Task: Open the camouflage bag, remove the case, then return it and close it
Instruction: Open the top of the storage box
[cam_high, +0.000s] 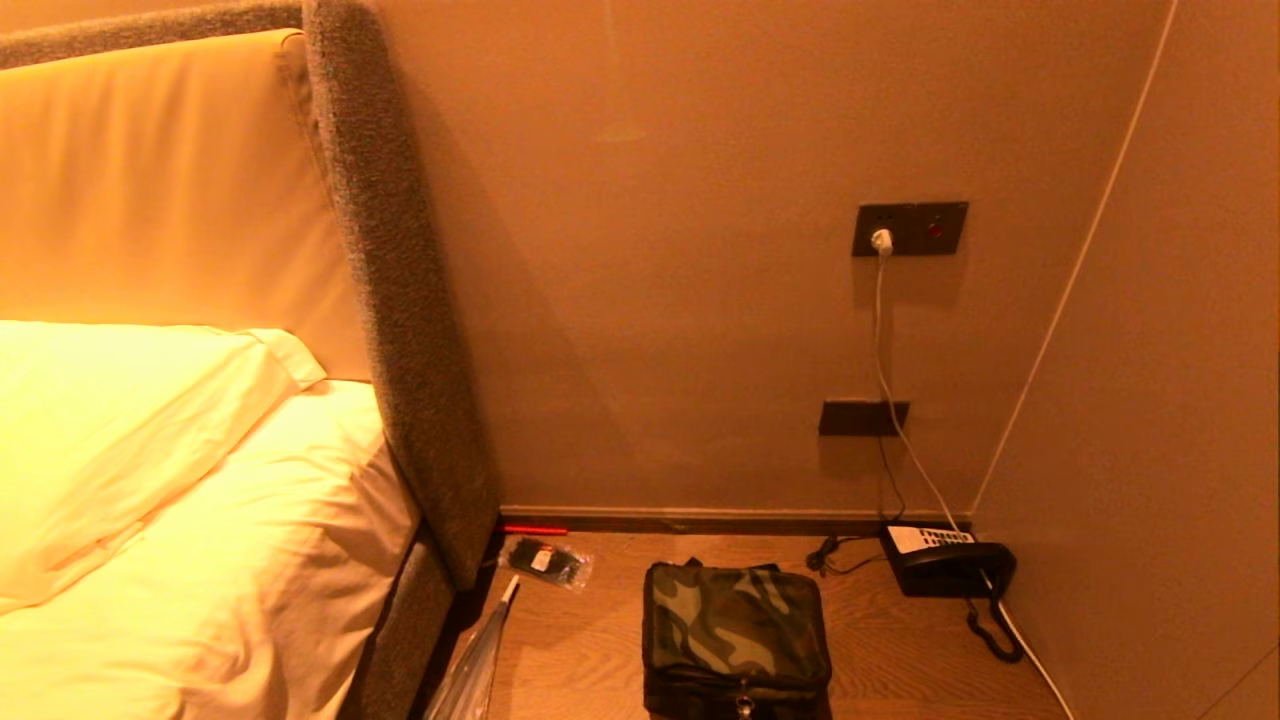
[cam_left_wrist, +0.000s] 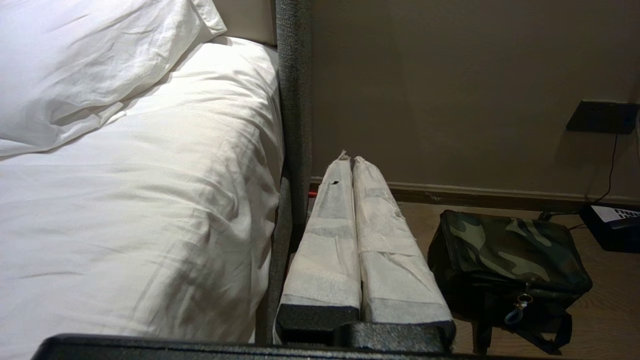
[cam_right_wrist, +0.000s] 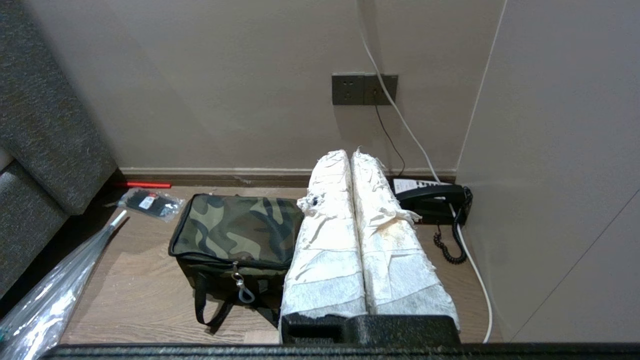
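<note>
Left pincer (cam_left_wrist: 353, 162) and right pincer (cam_right_wrist: 350, 155) both closed, empty, above floor | camouflage bag (cam_right_wrist: 235, 227) zipped shut | advice: approach zip pull (cam_right_wrist: 241, 292), grip squarely, draw along seam.

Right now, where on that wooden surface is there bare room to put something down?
Bare wood lies between the camouflage bag and the telephone, and behind the bag up to the wall. The bed side is crowded: a small black packet and a clear plastic sleeve.
</note>
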